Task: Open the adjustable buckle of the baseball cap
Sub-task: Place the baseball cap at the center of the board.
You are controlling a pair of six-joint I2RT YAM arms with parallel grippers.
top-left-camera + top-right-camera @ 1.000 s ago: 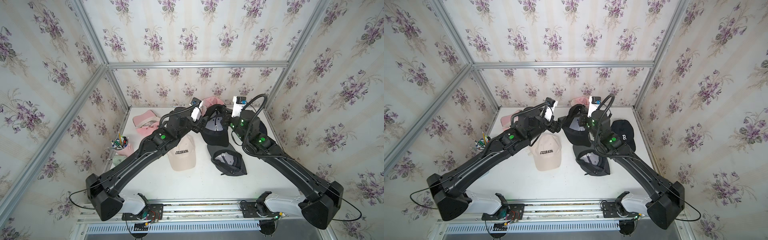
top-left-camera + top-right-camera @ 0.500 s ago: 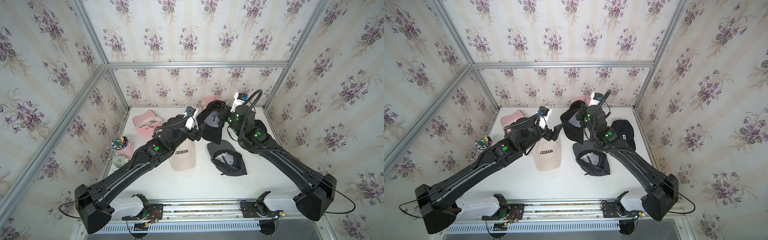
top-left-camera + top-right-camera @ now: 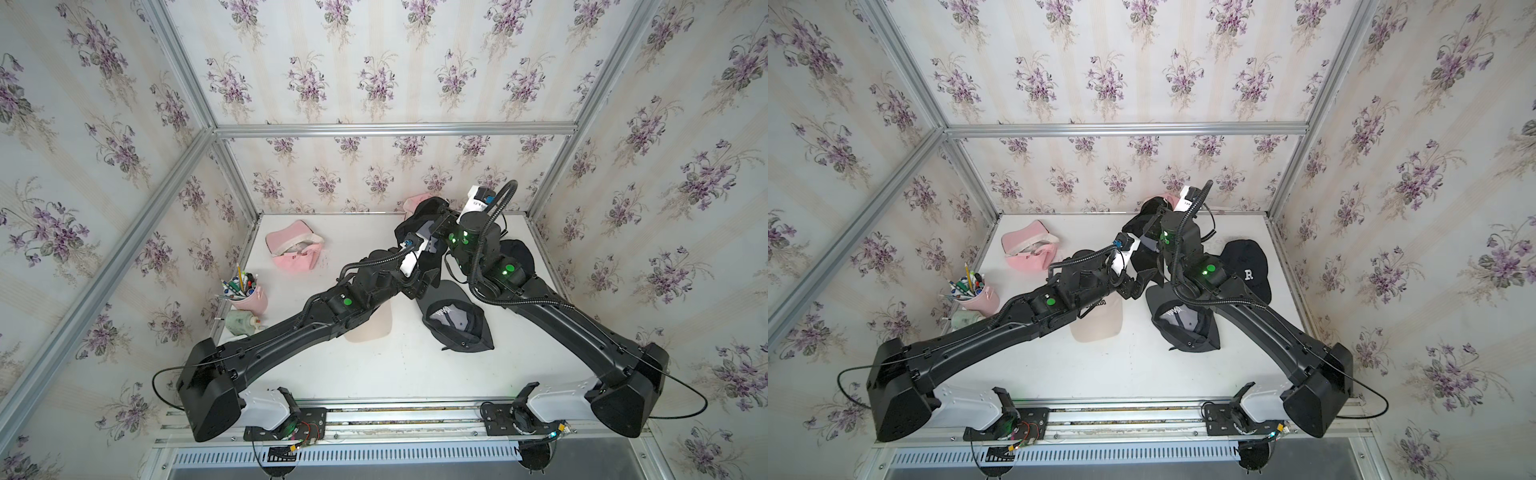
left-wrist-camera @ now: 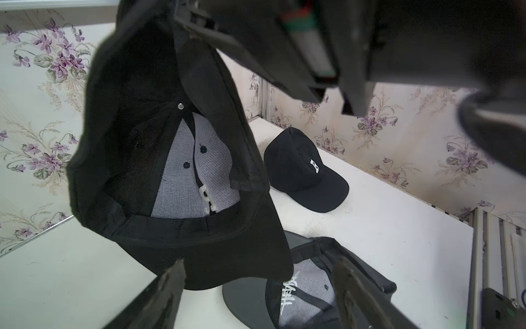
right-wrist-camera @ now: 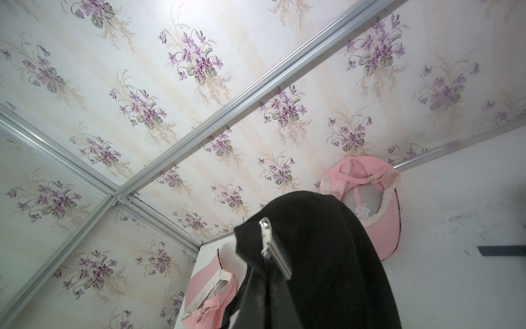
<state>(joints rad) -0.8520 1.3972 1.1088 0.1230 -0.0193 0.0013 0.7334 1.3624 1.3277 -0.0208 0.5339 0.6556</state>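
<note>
My right gripper is shut on the back strap of a black baseball cap, holding it in the air near the back wall. The cap hangs open side out, showing its grey lining. Its silver buckle sits just past the right fingertips. My left gripper is open, its two fingers either side of the hanging brim's lower edge, not touching it. In both top views the left gripper lies just in front of the cap.
A dark grey cap lies upside down under the left gripper. A black cap with a white letter lies at the right. A beige cap, two pink caps, a pen cup and a small bottle also stand on the table.
The right gripper kept holding the black cap up near the back wall. The left gripper came nearer and lower, under the cap's brim, and its jaws stayed open.
</note>
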